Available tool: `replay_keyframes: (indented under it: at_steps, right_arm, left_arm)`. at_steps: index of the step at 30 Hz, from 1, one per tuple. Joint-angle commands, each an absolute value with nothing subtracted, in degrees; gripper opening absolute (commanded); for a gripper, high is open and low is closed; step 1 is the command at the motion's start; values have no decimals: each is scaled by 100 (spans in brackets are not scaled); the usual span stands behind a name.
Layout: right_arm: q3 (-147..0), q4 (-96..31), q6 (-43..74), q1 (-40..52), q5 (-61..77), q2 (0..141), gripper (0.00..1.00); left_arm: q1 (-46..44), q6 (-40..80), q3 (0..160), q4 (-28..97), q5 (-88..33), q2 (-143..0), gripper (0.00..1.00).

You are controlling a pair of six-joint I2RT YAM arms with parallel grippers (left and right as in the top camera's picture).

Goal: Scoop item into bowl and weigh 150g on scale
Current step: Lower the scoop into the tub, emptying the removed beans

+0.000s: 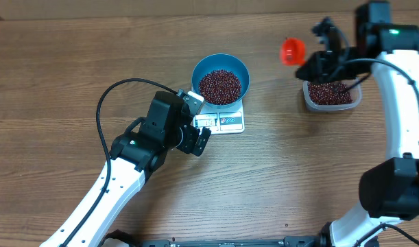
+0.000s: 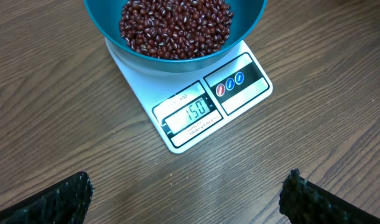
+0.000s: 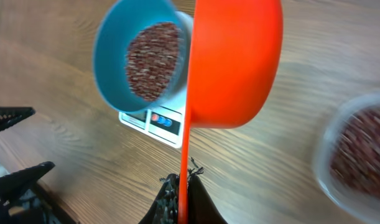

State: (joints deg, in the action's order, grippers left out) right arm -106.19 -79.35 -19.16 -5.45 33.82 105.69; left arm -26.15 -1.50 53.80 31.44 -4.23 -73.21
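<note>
The wooden table (image 1: 58, 68) carries everything. The left tool (image 2: 188, 180) hovers just in front of the scale with its fingers spread wide and nothing between them. The right tool (image 3: 183, 186) is pressed together on the thin handle of an orange scoop (image 1: 291, 50), which it holds in the air above the table, between the bowl and the container.

The round blue bowl (image 1: 221, 60) sits on the small white scale (image 1: 226, 122), covering most of its platform. Only the front edge shows, where the display (image 2: 199, 111) reads 150 beside a panel with blue and red marks. Well to the right stands a clear plastic container (image 1: 358, 96), partly filled with more of the same grains.

The beans (image 1: 219, 86) lie in the bowl as a loose heap of many tiny, glossy, dark red-brown grains, some with a pale streak.
</note>
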Motion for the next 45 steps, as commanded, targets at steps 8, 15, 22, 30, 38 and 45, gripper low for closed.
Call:
replay_keyframes:
  at_steps: [8,15,22,30,38,45]
  right_arm:
    - [-10709,-8436,-1691,-1704,2211,10425,4]
    - [-10608,-8436,-862,-1573,626,10442,4]
    - [-10608,-8652,-209,-882,-1079,10447,4]
    - [-10608,-8735,-16,-399,-1675,10447,4]
    - [-10608,-8755,3,-397,-1439,10447,4]
    - [-10606,-8372,-38,-434,-64,10460,4]
  left_arm:
    - [-2591,-174,5360,3127,-386,-7349,100]
    - [-2591,-174,5360,3127,-388,-7349,100]
    - [-2591,-174,5360,3127,-388,-7349,100]
    - [-2591,-174,5360,3127,-388,-7349,100]
    - [-2591,-174,5360,3127,-388,-7349,100]
    - [-2591,-174,5360,3127,-388,-7349,100]
